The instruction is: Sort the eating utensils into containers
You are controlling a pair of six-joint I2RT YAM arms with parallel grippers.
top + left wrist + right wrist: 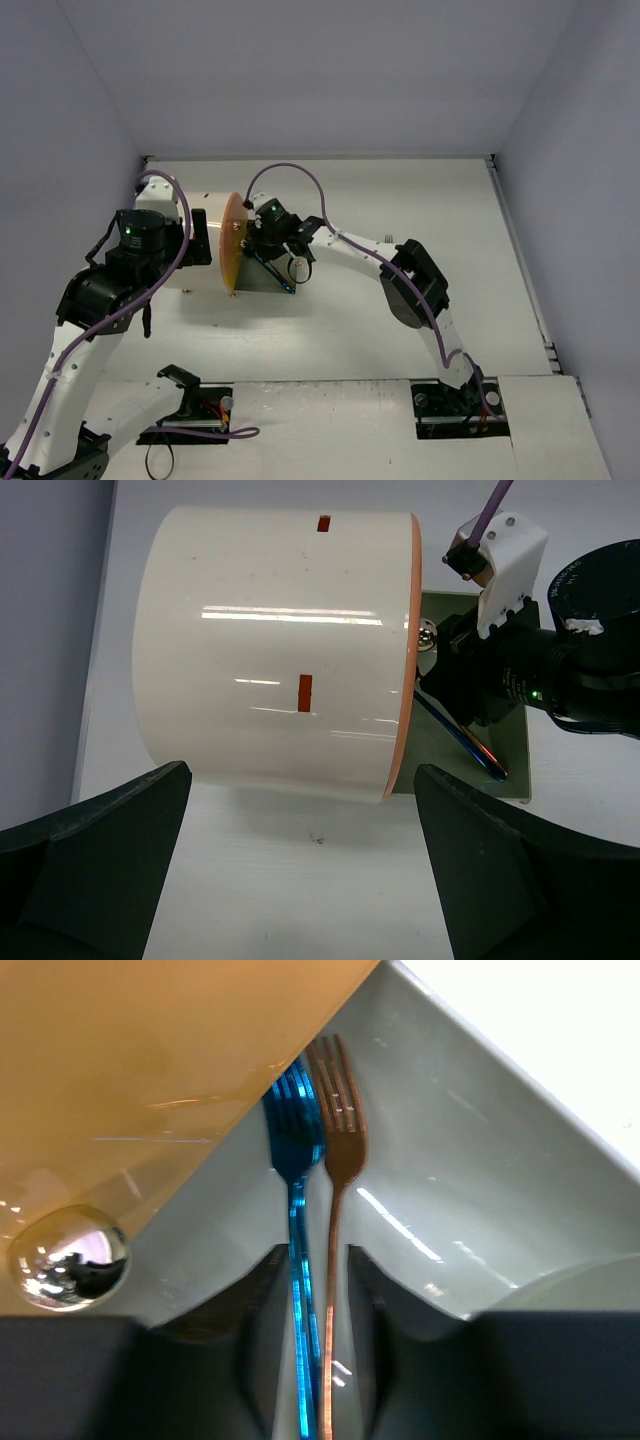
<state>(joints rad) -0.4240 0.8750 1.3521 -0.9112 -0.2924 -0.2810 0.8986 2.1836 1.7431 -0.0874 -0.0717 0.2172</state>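
Note:
A cream-white drum cabinet (205, 215) lies on its side, its round orange front (234, 243) facing right. It fills the upper middle of the left wrist view (280, 660). My right gripper (262, 250) is at that front, low over a grey tray (268, 280). In the right wrist view its jaws (318, 1345) are open to a narrow gap around the handles of a blue fork (297, 1150) and a copper fork (340, 1140), whose tines reach the orange front (150, 1060). My left gripper (310, 880) is open wide and empty beside the drum. No drawer shows pulled out.
A silver knob (68, 1260) sits on the orange front, close left of my right fingers. An iridescent utensil handle (470, 745) runs across the grey tray (515, 755) under the right wrist. White walls enclose the table on three sides.

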